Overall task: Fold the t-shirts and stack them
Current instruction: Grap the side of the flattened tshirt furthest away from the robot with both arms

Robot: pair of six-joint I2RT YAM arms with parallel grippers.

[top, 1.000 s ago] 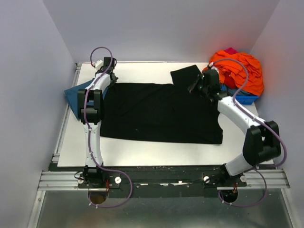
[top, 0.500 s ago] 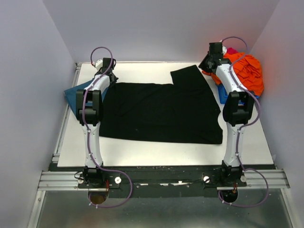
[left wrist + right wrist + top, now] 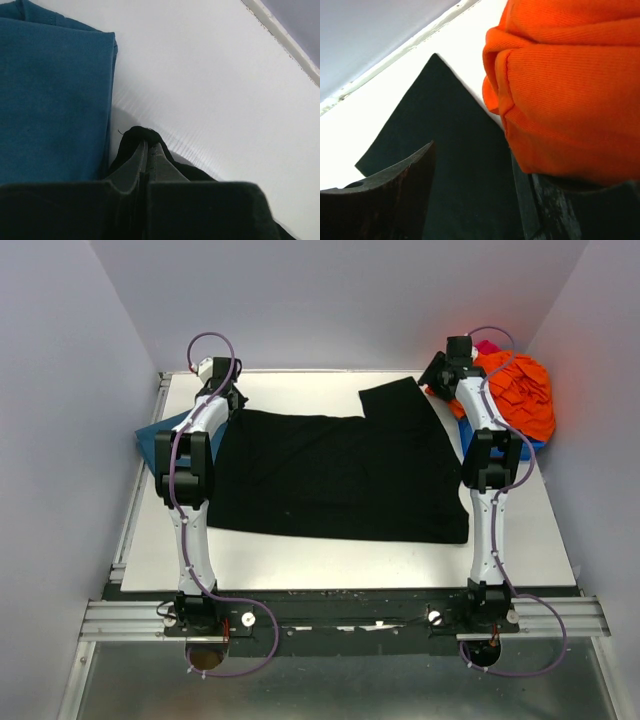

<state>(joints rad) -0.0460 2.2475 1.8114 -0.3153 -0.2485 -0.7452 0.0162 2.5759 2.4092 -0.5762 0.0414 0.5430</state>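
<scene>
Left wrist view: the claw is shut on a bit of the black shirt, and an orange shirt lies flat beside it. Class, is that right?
Not quite. The shirt lying flat beside it is a blue shirt, not an orange one, as the left wrist view shows. The rest holds: the left claw is shut on a bit of the black shirt.

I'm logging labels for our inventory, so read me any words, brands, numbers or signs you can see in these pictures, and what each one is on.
There is no readable text in any view.
black t-shirt: plain surface up, with no print, tag or lettering showing.
teal t-shirt: plain cloth with no label visible.
orange cloth: no lettering.
</scene>
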